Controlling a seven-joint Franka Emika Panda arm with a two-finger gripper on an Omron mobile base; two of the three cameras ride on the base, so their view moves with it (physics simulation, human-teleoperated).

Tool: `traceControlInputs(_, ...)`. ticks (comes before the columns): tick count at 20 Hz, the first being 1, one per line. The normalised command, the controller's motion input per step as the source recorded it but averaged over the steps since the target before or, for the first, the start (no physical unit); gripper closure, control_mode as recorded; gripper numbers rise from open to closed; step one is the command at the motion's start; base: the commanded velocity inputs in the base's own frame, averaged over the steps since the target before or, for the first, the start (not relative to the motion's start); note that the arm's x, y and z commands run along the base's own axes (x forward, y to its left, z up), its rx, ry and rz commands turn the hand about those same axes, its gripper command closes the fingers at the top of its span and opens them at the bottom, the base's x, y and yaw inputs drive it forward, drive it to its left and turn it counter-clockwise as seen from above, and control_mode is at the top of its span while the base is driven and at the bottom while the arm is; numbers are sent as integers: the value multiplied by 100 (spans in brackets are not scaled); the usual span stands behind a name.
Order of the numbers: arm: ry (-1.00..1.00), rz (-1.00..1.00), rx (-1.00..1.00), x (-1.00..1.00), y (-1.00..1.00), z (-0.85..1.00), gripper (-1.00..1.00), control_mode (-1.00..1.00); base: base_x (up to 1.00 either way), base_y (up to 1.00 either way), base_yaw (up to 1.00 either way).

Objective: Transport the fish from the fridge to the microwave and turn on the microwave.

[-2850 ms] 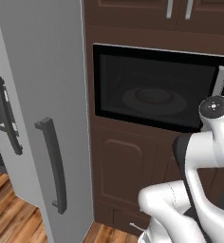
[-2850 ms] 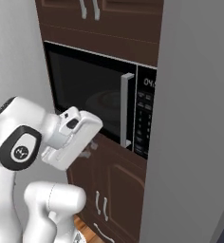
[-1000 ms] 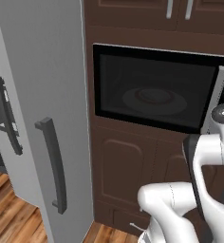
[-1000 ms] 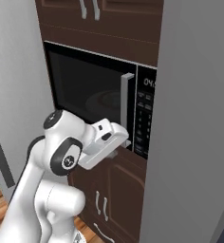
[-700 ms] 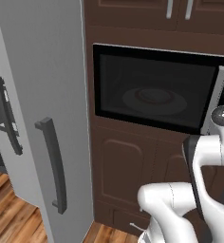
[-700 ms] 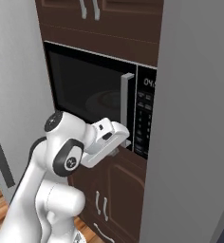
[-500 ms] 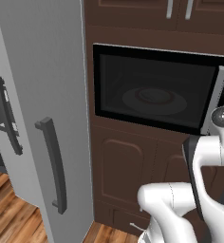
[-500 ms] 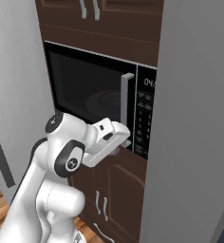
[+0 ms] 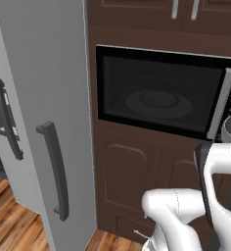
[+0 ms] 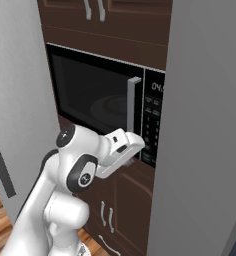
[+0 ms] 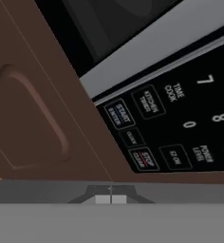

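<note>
microwave [image 9: 161,95] built into the cabinets [image 9: 137,169], upper cabinet doors [image 10: 120,7] above it, lower doors below, fridge [image 9: 39,98] immediately left, keypad strip [image 10: 152,117] right of the microwave door, turntable [image 9: 159,103] inside behind the glass, gripper [image 11: 110,199] just below the keypad's lower corner

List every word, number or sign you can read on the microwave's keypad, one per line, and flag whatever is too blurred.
All on the microwave's keypad strip:
"START ENTER", blue button.
"KITCHEN TIMER".
"TIME COOK".
"STOP CLEAR", red button.
"POWER LEVEL".
"7", "8", "0".
Two small buttons between and beside these: too blurred to read.
Clock display in the right base view: "04", the rest hidden from view.
</note>
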Motion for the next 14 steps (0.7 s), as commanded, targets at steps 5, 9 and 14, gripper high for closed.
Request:
traceControlInputs(5, -1, 0, -2, 7, -6, -18, 100, -100, 0, 0, 0)
traceControlInputs(9, -1, 0, -3, 18, 0, -14, 100, -100, 0, 0, 0)
traceControlInputs(14, -1, 0, -1, 23, 0, -7, 100, -100, 0, 0, 0)
